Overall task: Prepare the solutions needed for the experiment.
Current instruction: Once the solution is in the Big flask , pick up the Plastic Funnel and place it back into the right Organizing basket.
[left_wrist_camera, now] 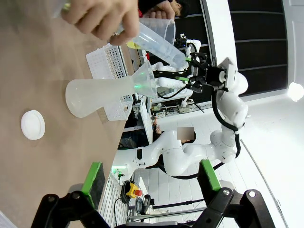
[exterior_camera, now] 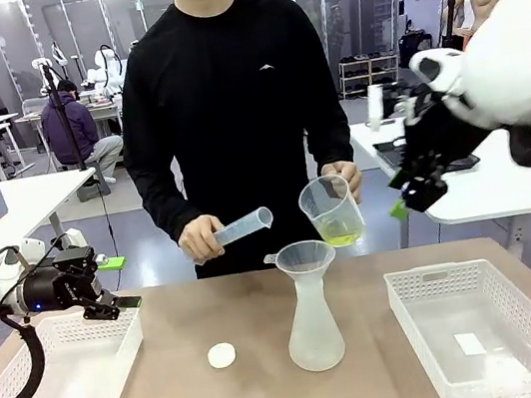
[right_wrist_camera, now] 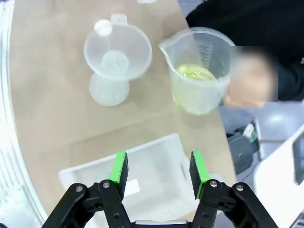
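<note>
While the left gripper [left_wrist_camera: 151,176], jaws wide, and the right gripper [right_wrist_camera: 157,173], jaws partly apart, hung empty well to either side of the flask [exterior_camera: 314,325], the person held the beaker [exterior_camera: 330,207] just above its mouth, the solution [exterior_camera: 343,239] pooled shallow inside. Pouring well likely meant a slow stream centred on that flared mouth.

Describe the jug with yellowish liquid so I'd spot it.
Find the person in black at the table's far side. One hand holds a clear measuring jug up near the frosted flask. Wider than the slim cylinder nearby, it holds shallow yellow-green liquid.
</note>
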Available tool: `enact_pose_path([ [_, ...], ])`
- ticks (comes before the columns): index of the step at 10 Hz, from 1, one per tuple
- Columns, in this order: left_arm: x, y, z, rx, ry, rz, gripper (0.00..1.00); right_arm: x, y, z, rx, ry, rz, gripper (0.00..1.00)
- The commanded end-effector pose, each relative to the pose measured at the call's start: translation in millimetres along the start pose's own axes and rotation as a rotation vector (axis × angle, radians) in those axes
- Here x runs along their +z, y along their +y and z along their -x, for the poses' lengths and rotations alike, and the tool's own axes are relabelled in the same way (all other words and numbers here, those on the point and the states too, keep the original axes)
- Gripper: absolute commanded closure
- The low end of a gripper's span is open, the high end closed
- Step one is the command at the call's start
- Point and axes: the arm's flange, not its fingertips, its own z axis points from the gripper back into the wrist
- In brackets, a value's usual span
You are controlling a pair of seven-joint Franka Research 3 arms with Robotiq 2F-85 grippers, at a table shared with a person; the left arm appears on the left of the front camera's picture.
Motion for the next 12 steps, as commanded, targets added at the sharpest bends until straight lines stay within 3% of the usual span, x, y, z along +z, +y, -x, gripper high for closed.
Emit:
enact_pose_path([
  [1,-0.7,-1.6,-0.5,-0.001,0.002,-0.001,0.00,9.3,-12.6,27.2,-0.207,0.008,-0.044,0.34],
  [3,-0.7,-1.6,-0.5,-0.001,0.002,-0.001,0.00,8.2,-18.5,57.2,-0.312,0.035,-0.114,0.34],
  [4,-0.7,-1.6,-0.5,-0.001,0.002,-0.001,0.00,10.5,-16.9,44.3,-0.183,0.020,-0.053,0.34],
  [10,-0.7,-1.6,-0.5,-0.001,0.002,-0.001,0.00,10.2,-14.0,39.2,-0.191,0.040,-0.061,0.34],
  [12,-0.7,-1.6,-0.5,-0.001,0.002,-0.001,0.00,4.7,-26.8,54.2,-0.386,-0.158,-0.328,0.34],
])
